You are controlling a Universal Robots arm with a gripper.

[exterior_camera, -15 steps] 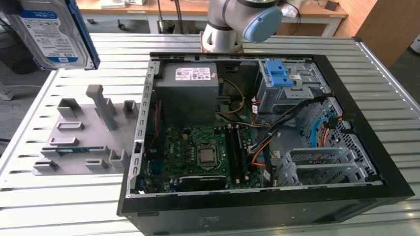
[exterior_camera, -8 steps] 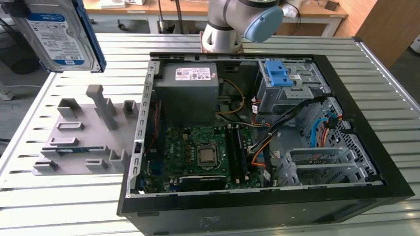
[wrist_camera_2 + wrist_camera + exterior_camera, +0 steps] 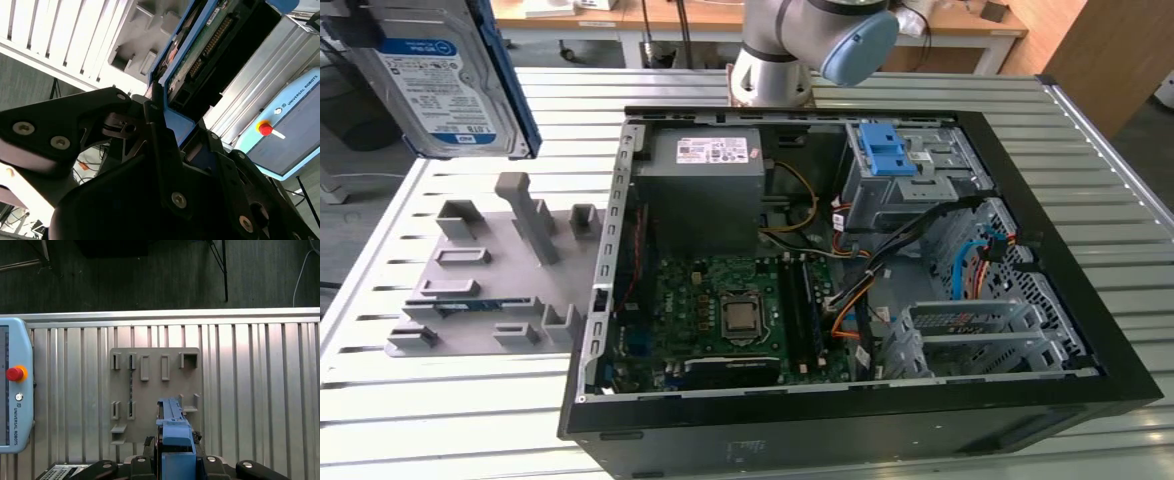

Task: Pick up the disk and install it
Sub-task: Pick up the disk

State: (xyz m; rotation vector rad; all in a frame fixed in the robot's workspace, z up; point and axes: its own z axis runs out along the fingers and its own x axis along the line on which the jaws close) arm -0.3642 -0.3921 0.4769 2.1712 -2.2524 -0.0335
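Note:
The disk (image 3: 440,80), a silver-grey drive with a white-and-blue label in a blue carrier, hangs high above the table at the exterior view's left. In the second wrist view my gripper (image 3: 165,120) is shut on the disk (image 3: 192,55), and its black fingers (image 3: 100,115) press on the blue carrier from both sides. The drive's green circuit board faces that camera. In the first wrist view the disk's blue carrier edge (image 3: 175,432) sticks out from the gripper (image 3: 175,462), well above the grey fixture plate (image 3: 155,385).
The open computer case (image 3: 1014,200) lies on the slatted metal table (image 3: 400,400), with a metal drive bay and blue latch tabs (image 3: 887,150) at its far right corner. A grey slotted fixture (image 3: 494,270) sits left of the case. A teach pendant (image 3: 15,385) lies on the table. The arm's base (image 3: 774,60) stands behind the case.

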